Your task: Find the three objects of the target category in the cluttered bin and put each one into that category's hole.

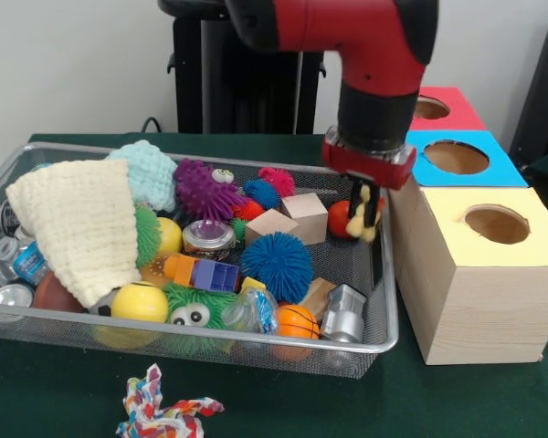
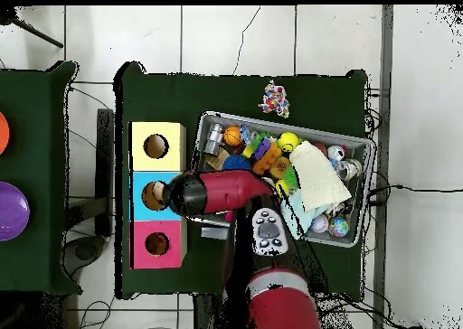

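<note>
The gripper (image 1: 363, 217) was seen closed on a small pale toy (image 1: 357, 224) at the bin (image 1: 384, 310)'s edge beside the boxes, not yet carried to the red box's hole (image 1: 429, 108), so sorting was judged unfinished.

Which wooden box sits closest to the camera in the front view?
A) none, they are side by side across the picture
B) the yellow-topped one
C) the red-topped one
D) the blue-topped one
B. The pale wooden box with the yellow top fills the near right foreground, with the blue-topped box behind it and the red-topped box farthest back, beside the silver wire mesh bin.
</note>
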You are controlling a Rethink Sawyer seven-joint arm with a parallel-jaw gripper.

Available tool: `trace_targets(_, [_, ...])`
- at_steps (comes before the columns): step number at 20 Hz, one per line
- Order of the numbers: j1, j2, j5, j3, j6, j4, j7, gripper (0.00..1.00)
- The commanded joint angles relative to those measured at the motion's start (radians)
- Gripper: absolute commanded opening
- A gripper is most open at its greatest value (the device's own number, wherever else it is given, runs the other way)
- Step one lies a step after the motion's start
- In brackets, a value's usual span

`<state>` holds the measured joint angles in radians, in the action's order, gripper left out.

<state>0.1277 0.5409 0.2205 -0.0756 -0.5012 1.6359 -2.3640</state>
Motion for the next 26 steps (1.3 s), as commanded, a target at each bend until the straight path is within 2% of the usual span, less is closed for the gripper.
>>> trace_targets(1, [-0.080, 0.160, 0.056, 0.093, -0.320, -0.113, 0.035, 0.00])
trace_targets(5, [-0.048, 0.181, 0.037, 0.041, -0.300, -0.108, 0.064, 0.00])
trace_targets(11, [-0.027, 0.207, 0.036, 0.011, -0.341, -0.116, 0.079, 0.00])
trace_targets(13, [-0.029, 0.231, 0.017, 0.010, -0.356, -0.080, 0.060, 0.00])
trace_targets(15, [-0.026, 0.255, -0.026, -0.003, -0.349, -0.004, 0.026, 0.00])
trace_targets(18, [-0.034, 0.282, -0.087, -0.020, -0.288, 0.123, -0.043, 0.00])
trace_targets(22, [-0.048, 0.285, -0.099, -0.007, -0.228, 0.181, -0.071, 0.00])
trace_targets(26, [-0.079, 0.293, -0.081, 0.028, -0.192, 0.195, -0.104, 0.00])
